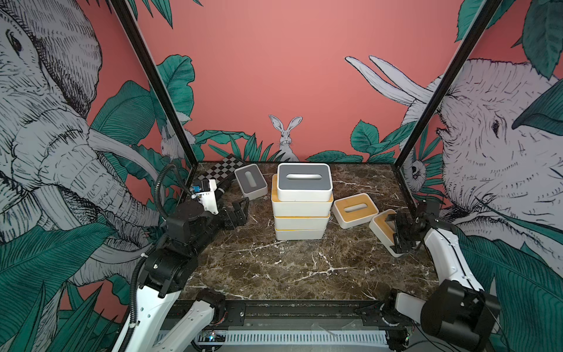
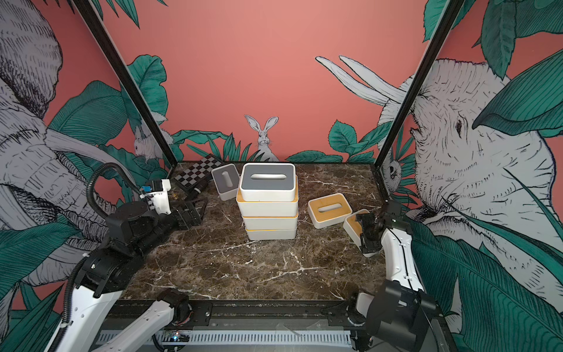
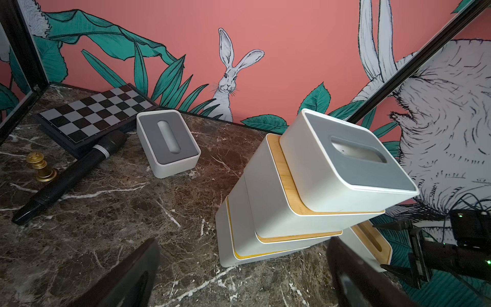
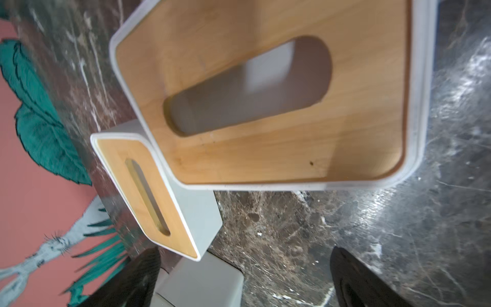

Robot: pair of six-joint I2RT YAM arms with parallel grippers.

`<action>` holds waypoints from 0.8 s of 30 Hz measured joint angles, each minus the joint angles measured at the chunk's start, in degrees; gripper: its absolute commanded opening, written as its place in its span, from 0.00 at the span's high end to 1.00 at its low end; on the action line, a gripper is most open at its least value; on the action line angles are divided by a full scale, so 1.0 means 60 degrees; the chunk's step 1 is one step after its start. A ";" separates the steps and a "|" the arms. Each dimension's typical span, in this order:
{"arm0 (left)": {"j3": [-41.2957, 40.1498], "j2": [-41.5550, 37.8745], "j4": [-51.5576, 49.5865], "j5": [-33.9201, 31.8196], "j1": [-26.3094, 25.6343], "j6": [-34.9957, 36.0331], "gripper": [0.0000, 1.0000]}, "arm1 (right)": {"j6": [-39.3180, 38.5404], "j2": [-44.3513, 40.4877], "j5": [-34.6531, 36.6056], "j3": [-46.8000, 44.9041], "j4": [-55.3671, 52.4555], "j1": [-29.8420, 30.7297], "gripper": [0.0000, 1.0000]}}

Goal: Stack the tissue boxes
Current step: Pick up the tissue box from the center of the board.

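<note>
Mid-table in both top views stands a stack of tissue boxes: a yellow-lidded one (image 1: 300, 234) at the bottom, two bamboo-lidded ones above it, and a grey-lidded one (image 1: 304, 182) (image 2: 268, 182) on top. A second grey-lidded box (image 1: 251, 183) (image 3: 168, 143) lies alone at the back left. One bamboo-lidded box (image 1: 355, 210) (image 4: 148, 196) sits right of the stack, another (image 1: 382, 225) (image 4: 265, 106) at the far right. My right gripper (image 1: 397, 231) (image 4: 244, 279) hovers open over that far-right box. My left gripper (image 1: 236, 213) (image 3: 244, 276) stands open left of the stack, with only marble between its fingers.
A checkerboard case (image 1: 219, 172) lies in the back left corner, with a black cylinder (image 3: 69, 180) and a gold chess piece (image 3: 41, 167) beside it. Black frame posts and patterned walls close in the marble table (image 1: 289, 274) on both sides.
</note>
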 measured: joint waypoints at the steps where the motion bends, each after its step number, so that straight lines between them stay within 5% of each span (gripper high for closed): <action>1: -0.0033 -0.0033 0.0004 0.0000 0.0000 0.0026 0.01 | 0.0353 0.0131 -0.0047 -0.0095 0.0193 -0.0087 0.01; 10: -0.0299 0.0229 0.0044 0.0117 0.0000 0.0131 0.01 | 0.1909 0.0437 0.0321 -0.0036 0.0798 -0.0514 0.03; 24: -0.0295 0.0488 0.0178 0.0186 0.0000 0.0357 0.01 | 0.2546 0.0965 0.0342 -0.0273 0.1096 -0.0699 0.08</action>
